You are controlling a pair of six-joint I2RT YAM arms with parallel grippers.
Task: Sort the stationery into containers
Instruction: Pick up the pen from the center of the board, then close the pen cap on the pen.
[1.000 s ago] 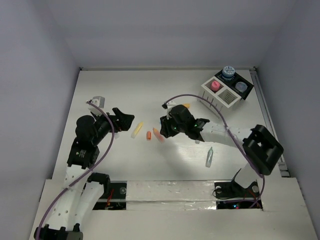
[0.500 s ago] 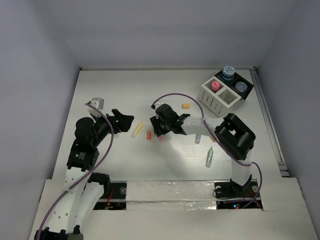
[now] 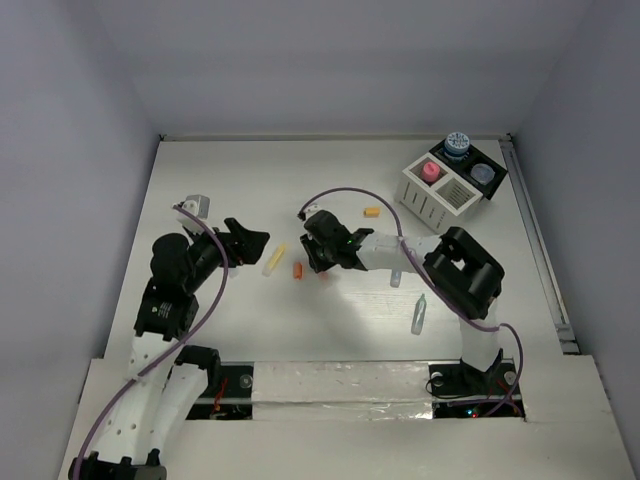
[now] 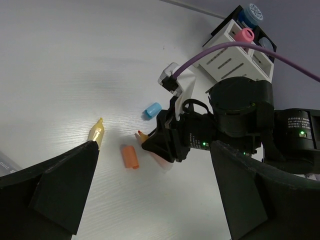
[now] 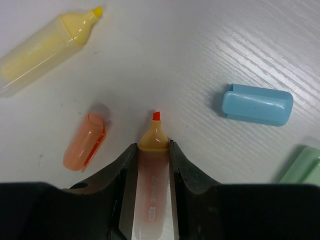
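My right gripper (image 5: 152, 146) is shut on an uncapped orange highlighter (image 5: 152, 170), low over the table; it also shows in the top view (image 3: 322, 256). Just left of it lie an orange cap (image 5: 84, 141) (image 3: 297, 270) and a yellow highlighter (image 5: 45, 45) (image 3: 274, 260). A blue cap (image 5: 257, 104) lies to its right. My left gripper (image 3: 250, 237) (image 4: 155, 167) is open and empty, left of the yellow highlighter. The white slatted box with its black tray (image 3: 452, 185) stands at the back right, holding a pink-capped bottle (image 3: 431, 171).
A blue-patterned pot (image 3: 457, 142) and a grey cup (image 3: 483, 172) sit in the black tray. A small yellow-orange piece (image 3: 372, 212) lies behind the right arm. Pale sticks lie at front right (image 3: 419, 315) and near the right forearm (image 3: 396, 278). A green stick (image 5: 302, 167) shows at the right wrist view's edge.
My right gripper has moved left to the orange highlighter and closed around it. The left arm has hardly moved.
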